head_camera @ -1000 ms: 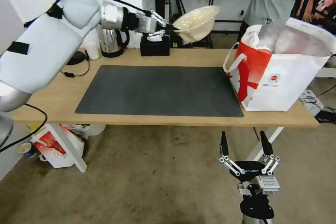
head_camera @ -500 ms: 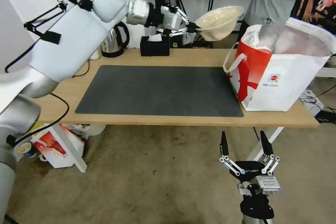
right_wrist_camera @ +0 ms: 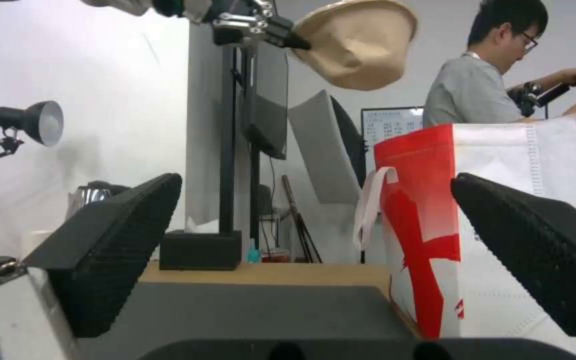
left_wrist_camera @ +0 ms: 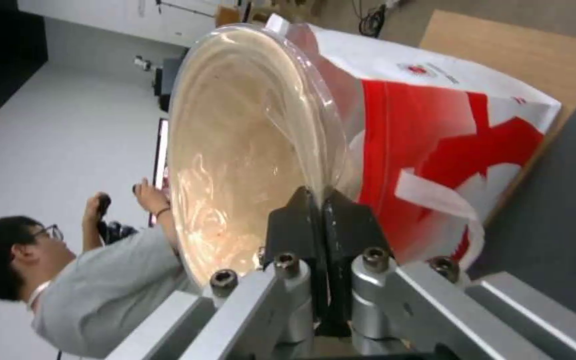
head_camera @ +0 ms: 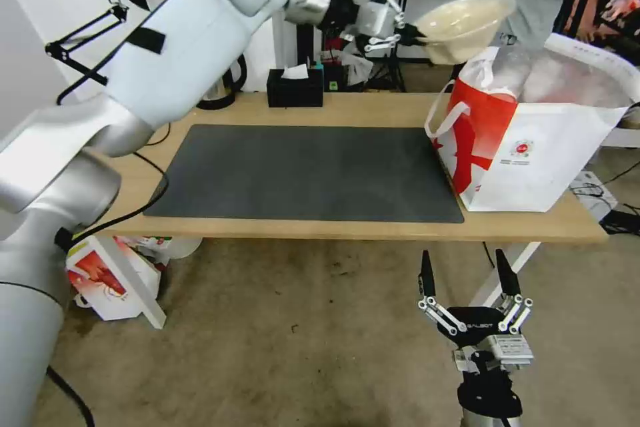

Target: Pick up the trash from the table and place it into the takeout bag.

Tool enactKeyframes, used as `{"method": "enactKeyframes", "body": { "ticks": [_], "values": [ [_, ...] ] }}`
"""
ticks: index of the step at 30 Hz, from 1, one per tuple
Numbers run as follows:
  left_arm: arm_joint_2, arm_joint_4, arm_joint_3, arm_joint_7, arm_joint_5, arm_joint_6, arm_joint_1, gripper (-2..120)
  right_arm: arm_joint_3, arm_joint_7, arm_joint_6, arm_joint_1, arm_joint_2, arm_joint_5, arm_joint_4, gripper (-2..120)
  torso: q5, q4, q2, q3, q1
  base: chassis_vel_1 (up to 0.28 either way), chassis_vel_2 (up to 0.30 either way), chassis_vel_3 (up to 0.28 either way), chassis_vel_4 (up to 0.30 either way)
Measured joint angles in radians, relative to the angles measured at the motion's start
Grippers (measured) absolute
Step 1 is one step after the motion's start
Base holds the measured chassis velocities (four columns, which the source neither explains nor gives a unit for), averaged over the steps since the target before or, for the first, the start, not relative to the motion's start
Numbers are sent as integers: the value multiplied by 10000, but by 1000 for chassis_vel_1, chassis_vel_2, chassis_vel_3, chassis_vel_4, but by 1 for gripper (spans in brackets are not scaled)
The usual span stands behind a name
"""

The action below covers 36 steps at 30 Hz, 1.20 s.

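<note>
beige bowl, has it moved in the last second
Yes. The beige bowl, in the left claw, went right from above the tissue box to the takeout bag.

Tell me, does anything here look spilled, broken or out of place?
Nothing looks spilled or broken. The left tool pinches the beige bowl by its rim, so the bowl hangs tilted in the air beside the open takeout bag. The right tool is held open in front of the table, above the height of its top.
</note>
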Motion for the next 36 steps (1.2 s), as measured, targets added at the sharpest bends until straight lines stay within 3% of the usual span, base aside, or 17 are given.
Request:
{"method": "enactKeyframes", "body": {
  "ticks": [12, 23, 36],
  "values": [
    [-825, 471, 79, -10, 265, -48, -41, 0, 0, 0, 0, 1, 0, 0, 0, 100, -1, 1, 0, 0, 0, 0, 0, 0, 0],
    [-2207, 1337, -180, -23, 786, -277, -13, 0, 0, 0, 0, 0, 0, 0, 0, 100, 1, -1, -1, 0, 0, 0, 0, 0, 0],
    [-2507, 1582, -185, -24, 961, -360, 175, 0, 0, 0, 0, 0, 0, 0, 0, 100, -2, 1, -1, 0, -1, 0, 0, 0, 0]
  ]
}}
